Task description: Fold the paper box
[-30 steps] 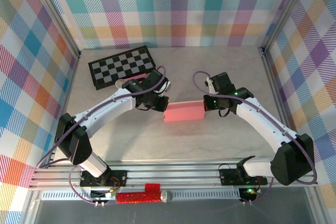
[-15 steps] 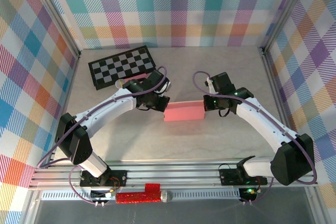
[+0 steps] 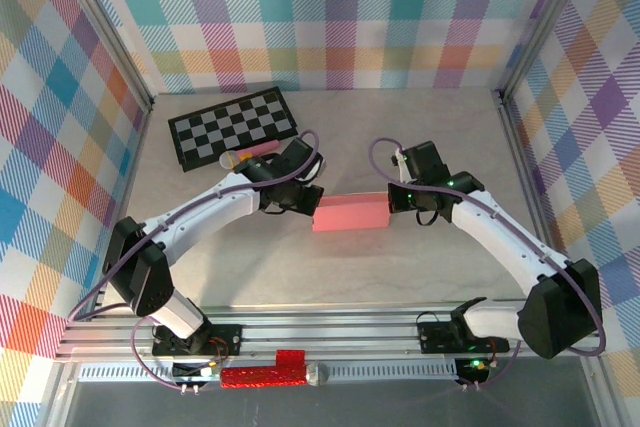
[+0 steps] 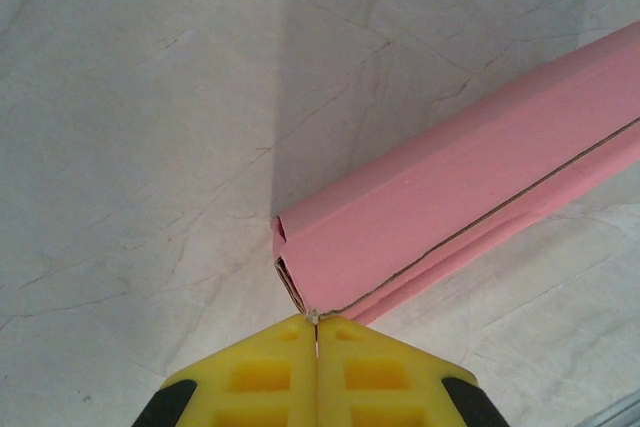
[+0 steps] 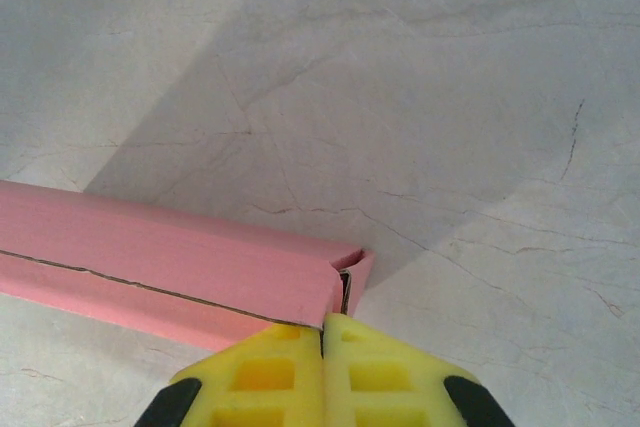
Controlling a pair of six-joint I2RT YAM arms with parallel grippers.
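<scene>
Left claw [image 4: 317, 322] just closed, right claw [image 5: 322, 322] shut too, each seemingly nipping a box [image 3: 350, 214] end at its tips; I judge the fold held.

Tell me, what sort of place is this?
Probably a robot test cell: a table boxed in by plaid walls, two arms bolted to an aluminium rail, a checkered board at the back, and a pink paper box mid-table.

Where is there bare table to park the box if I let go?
Widest free patch: the near strip between the pink box and the front rail. Also bare: the far side from the checkerboard across to the right wall. Crowded: mid-table, where the left gripper and right gripper meet the box's ends.
</scene>
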